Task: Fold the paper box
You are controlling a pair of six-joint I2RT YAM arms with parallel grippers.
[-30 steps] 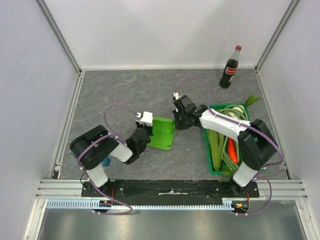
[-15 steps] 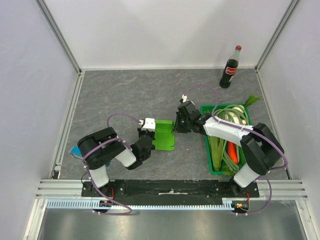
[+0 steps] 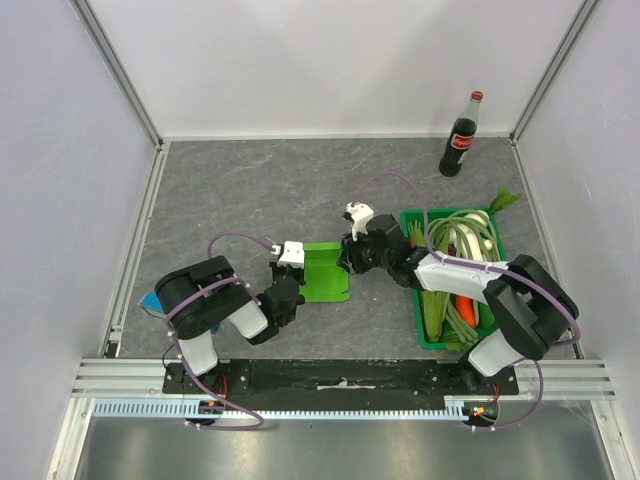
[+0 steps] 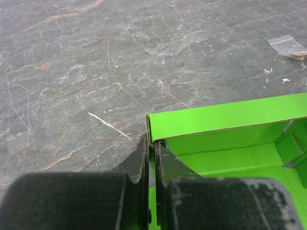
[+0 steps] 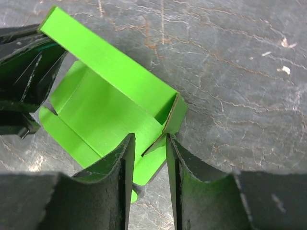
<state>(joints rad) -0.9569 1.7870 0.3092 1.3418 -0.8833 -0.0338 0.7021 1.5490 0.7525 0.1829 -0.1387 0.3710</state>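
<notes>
Right jaws have parted astride paper box [image 3: 325,272] | left jaws clamped on it | grey veined tabletop [image 3: 250,190], pale walls [image 3: 330,60]

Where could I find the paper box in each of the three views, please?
Top external: paper box at table centre, between both arms.
Left wrist: the box fills the lower right.
Right wrist: the box sits centre-left.
Shared landmark: the left hand, pinching the box's wall in every view.
</notes>
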